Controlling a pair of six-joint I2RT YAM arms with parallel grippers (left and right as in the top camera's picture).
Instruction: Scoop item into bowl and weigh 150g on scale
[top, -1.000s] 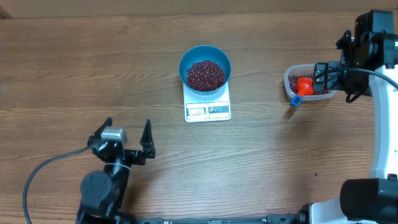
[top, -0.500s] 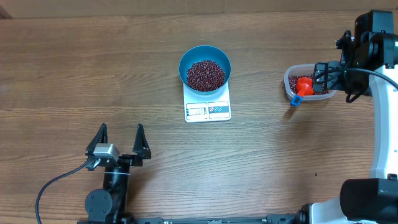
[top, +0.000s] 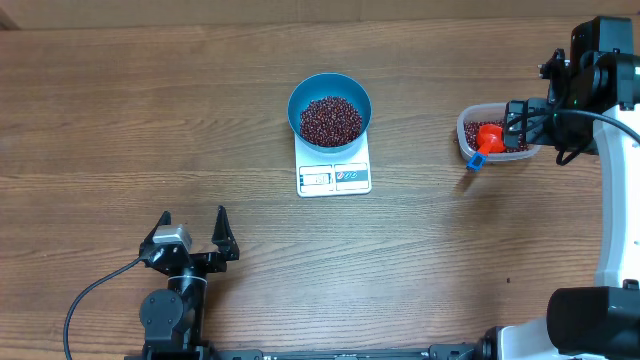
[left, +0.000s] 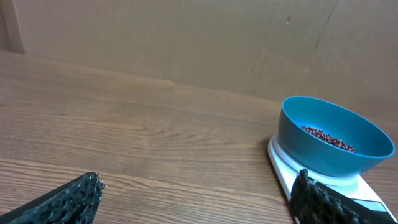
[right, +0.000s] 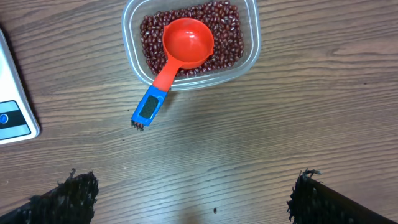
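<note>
A blue bowl (top: 293, 105) heaped with dark red beans (top: 331, 119) sits on the white scale (top: 334, 176) at the middle of the wooden tabletop (top: 150, 100). The scale's display panel faces the robot, its reading too small to make out.

Well to the right of the scale, a clear plastic container (right: 252, 43) holds more of the same beans. In it lies the red scoop (right: 188, 42), cup up on the beans, apparently empty. Its handle leans over the container's rim on the side nearer the scale, and the handle's blue end (right: 147, 108) juts past the rim over the tabletop.

The right tool (right: 193, 196) hangs on the far side of the container from the scale. Its two fingers are spread wide with nothing between them, and it is clear of the scoop.

The left tool (top: 192, 215) is low over the tabletop, well to the left of the scale and nearer the robot. It points toward the back of the table, past the scale's left side, with its fingers likewise parted wide and holds nothing. From its wrist camera the bowl and the scale's edge show ahead to the right.
</note>
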